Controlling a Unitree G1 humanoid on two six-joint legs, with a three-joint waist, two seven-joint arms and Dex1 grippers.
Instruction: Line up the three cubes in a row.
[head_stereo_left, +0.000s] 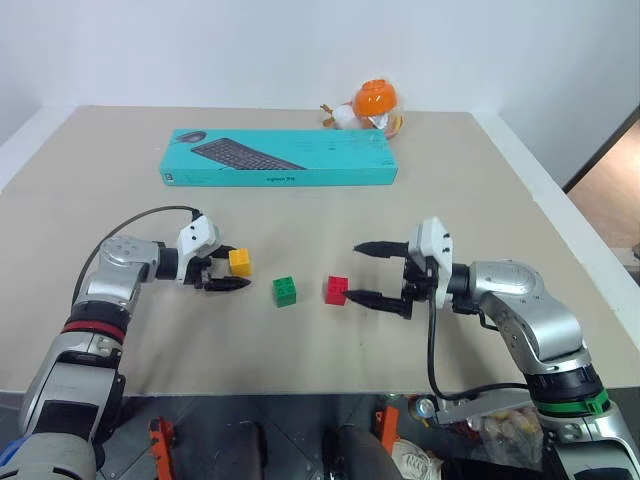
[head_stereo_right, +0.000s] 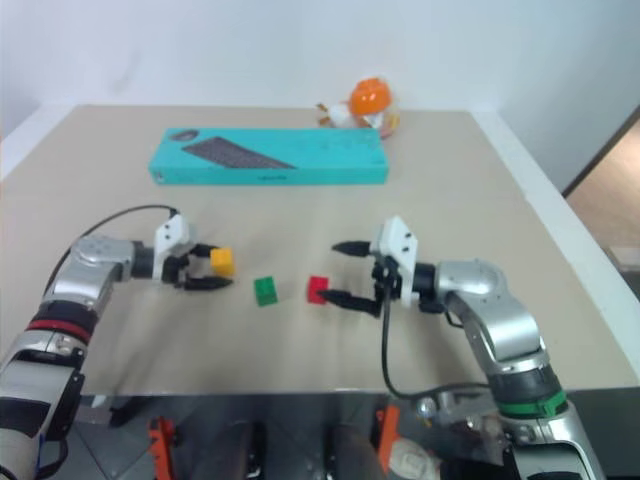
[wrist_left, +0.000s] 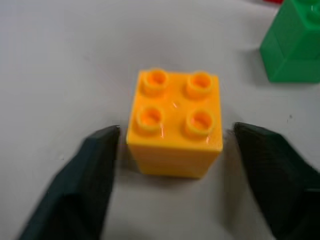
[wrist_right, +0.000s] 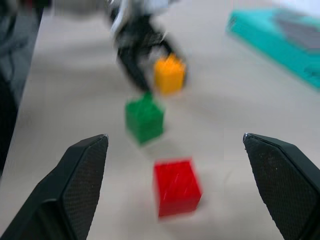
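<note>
Glossy plastic, studded on top: the yellow cube (wrist_left: 174, 131) is sitting between my left gripper (head_stereo_left: 222, 270) fingers, left of centre in the head view. My jaws there are standing a little wider than the cube, a thin gap showing on each side, gripping nothing. The green cube (head_stereo_left: 285, 291) and red cube (head_stereo_left: 337, 290) are lying near the middle of the matte beige table (head_stereo_left: 480, 180). My right gripper (head_stereo_left: 372, 272) is gaping wide, empty, its lower finger just beside red.
</note>
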